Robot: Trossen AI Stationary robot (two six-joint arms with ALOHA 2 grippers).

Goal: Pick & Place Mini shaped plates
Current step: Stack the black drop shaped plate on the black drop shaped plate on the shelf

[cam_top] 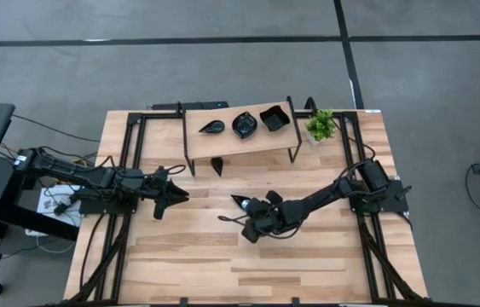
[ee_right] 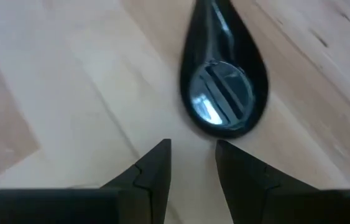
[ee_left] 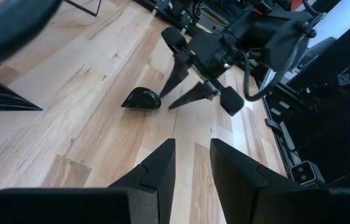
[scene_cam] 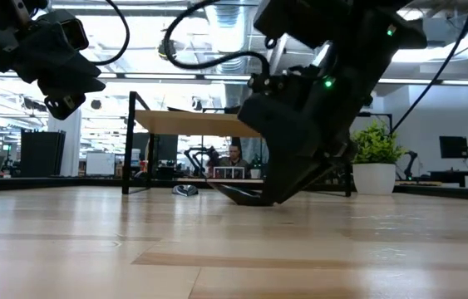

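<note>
A glossy black teardrop plate (ee_right: 224, 81) lies flat on the table near its middle (cam_top: 241, 203). My right gripper (ee_right: 193, 158) is low over the table just short of the plate's round end, open and touching nothing; the left wrist view shows its spread fingers (ee_left: 190, 93) beside the plate (ee_left: 142, 98). Three more black plates, a leaf (cam_top: 212, 127), a scalloped round one (cam_top: 244, 124) and a square one (cam_top: 274, 118), rest on a small wooden shelf (cam_top: 222, 145). Another dark plate (cam_top: 216, 165) lies on the table in front of the shelf. My left gripper (cam_top: 176, 194) hovers open left of centre.
The shelf stands on thin black legs (cam_top: 190, 162) at the table's far side. A small green potted plant (cam_top: 320, 126) sits to its right. Bare wood lies toward the near edge (cam_top: 248, 273). Black frame rails (cam_top: 129, 170) run along both sides of the table.
</note>
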